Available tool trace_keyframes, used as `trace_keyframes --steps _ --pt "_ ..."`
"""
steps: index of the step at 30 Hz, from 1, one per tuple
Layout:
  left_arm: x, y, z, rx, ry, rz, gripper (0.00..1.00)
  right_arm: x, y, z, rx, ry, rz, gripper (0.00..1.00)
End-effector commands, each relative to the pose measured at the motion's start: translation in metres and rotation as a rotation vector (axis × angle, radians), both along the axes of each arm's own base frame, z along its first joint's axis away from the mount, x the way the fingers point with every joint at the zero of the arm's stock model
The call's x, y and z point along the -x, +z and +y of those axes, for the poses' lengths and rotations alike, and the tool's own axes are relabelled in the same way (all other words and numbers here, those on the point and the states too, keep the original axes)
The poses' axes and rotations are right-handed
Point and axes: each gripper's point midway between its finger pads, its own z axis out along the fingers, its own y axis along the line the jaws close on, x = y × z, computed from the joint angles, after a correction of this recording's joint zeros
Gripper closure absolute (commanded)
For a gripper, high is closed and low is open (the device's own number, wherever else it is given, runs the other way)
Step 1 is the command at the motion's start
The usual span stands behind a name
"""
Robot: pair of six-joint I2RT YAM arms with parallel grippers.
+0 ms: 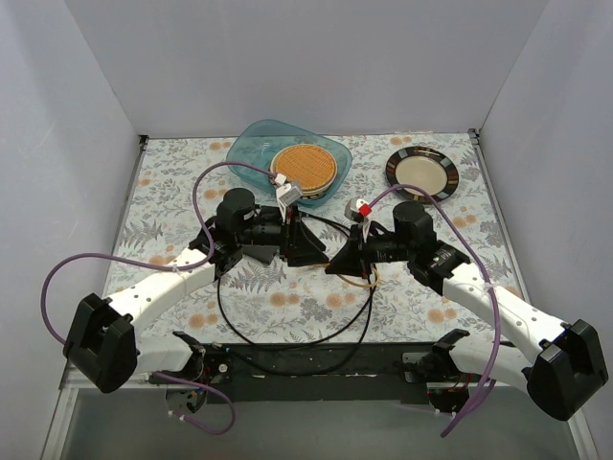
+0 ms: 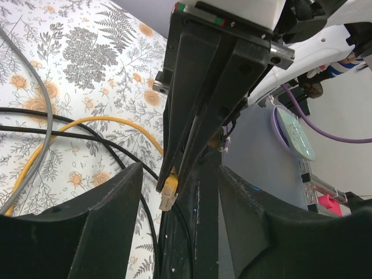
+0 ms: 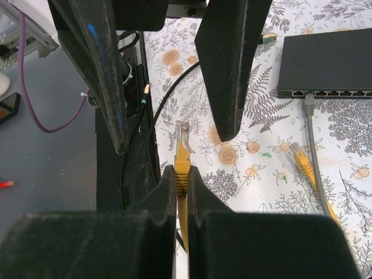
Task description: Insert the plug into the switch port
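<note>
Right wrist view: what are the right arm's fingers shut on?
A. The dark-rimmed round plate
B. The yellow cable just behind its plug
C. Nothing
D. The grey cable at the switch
B: the right fingers pinch the yellow network cable just behind its clear plug, while the flat matte-black switch box lies apart on the table with a grey cable in a port.

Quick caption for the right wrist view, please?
Right hand shut on the yellow plug, with the black switch on the table beyond.
</note>
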Motion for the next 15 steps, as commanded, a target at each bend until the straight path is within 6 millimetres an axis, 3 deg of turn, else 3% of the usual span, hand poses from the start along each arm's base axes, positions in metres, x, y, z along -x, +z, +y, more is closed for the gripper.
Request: trace_keyframes --steps 1,12,15 --pt "0.000 0.002 -0.005 -0.017 -0.022 -0.028 0.48 -0.004 0.027 0.002 -0.072 0.011 -0.069 0.99" --pt "-0.007 -0.011 -0.011 -0.064 0.002 -0.019 0.74 -0.010 0.024 -0.001 -0.065 -0.018 -0.055 0.99" --pt "-0.010 -0.011 -0.011 -0.064 0.021 -0.017 0.95 -0.010 0.022 0.000 -0.059 -0.018 -0.048 0.99"
